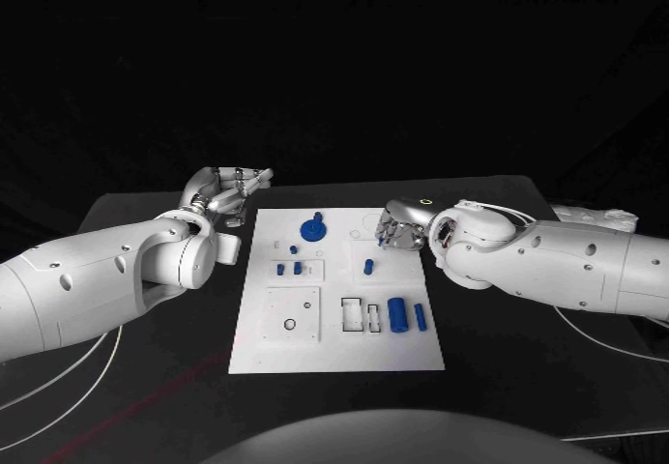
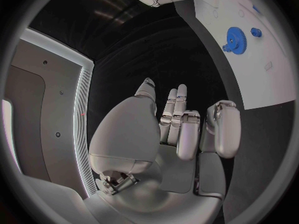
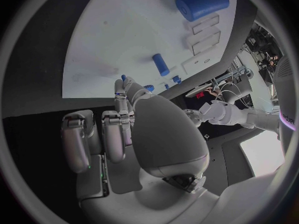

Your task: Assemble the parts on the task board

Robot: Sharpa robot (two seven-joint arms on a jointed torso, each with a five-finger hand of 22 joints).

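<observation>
The white task board (image 1: 341, 333) lies in the middle of the table. A blue gear (image 1: 315, 230) stands near its far edge, seen also as the gear (image 2: 233, 39). Small blue parts (image 1: 289, 269) sit mid-board, and two blue cylinders (image 1: 407, 315) lie at the right. My right hand (image 1: 401, 228) hovers over the board's far right corner, pinching a small blue part (image 3: 123, 77) at its fingertips. My left hand (image 1: 230, 188) hangs off the board's far left corner, fingers loosely bent, holding nothing (image 2: 171, 129).
Black table (image 1: 167, 387) surrounds the board on all sides. Rectangular recesses (image 1: 357, 315) and a ring outline (image 1: 290, 324) mark the board's near half. A large blue cylinder (image 3: 201, 2) and a short peg (image 3: 161, 63) lie nearer than my right hand (image 3: 143, 134).
</observation>
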